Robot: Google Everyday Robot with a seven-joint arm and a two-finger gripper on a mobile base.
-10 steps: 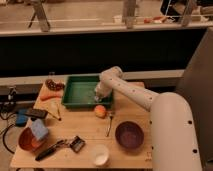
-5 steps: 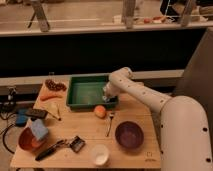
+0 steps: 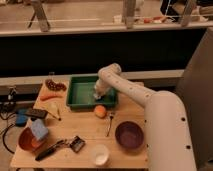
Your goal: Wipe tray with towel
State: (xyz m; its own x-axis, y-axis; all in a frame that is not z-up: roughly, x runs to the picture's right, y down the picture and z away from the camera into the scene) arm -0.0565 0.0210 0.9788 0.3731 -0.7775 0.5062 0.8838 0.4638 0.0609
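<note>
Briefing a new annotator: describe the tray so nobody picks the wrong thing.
On the wooden table, look at the far edge, centre. The tray is the shallow green rectangle with a raised rim, where the gripper reaches in; the purple bowl nearby is round.

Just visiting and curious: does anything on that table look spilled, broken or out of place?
Nothing looks spilled or broken. The gripper is down inside the green tray, towards its right side. The only mildly odd thing is a blue sponge sitting in the orange bowl at the front left of the table.
</note>
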